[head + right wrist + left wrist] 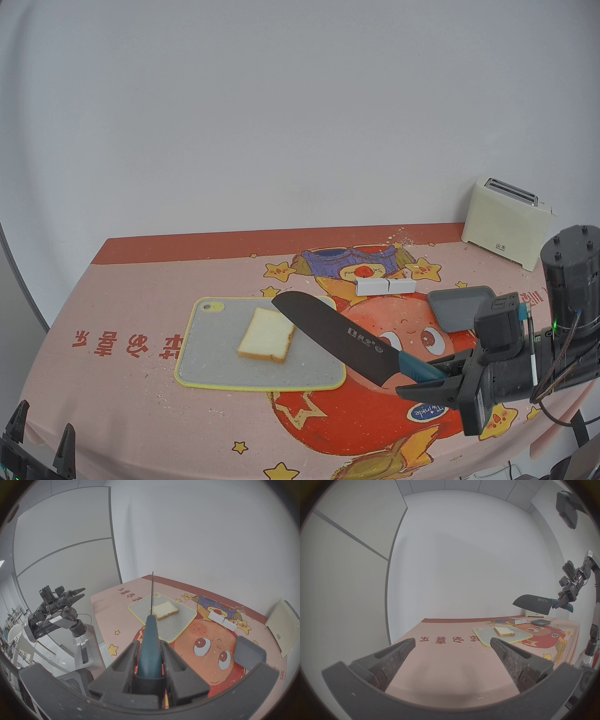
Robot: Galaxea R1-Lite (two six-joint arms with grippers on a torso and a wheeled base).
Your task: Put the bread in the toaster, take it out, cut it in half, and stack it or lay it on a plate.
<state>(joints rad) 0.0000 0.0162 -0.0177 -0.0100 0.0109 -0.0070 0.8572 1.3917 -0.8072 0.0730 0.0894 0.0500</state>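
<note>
Teal-handled knife [350,340] is pinched by the right gripper [150,644]; square bread [267,335] is laid well apart on the smooth board [212,350]; left gripper [452,642] is spread.

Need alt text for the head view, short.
The right gripper holds a dark knife by its teal handle, blade pointing toward an uncut bread slice on a grey cutting board. Behind, on the pink cartoon-print table, sit a white block, a grey plate and a cream toaster at the far right.

Bright, even, diffuse light leaves only faint soft shadows on the table [137,294], while straight lines bow toward the frame edges and both wrist views darken at their rounded corners.
</note>
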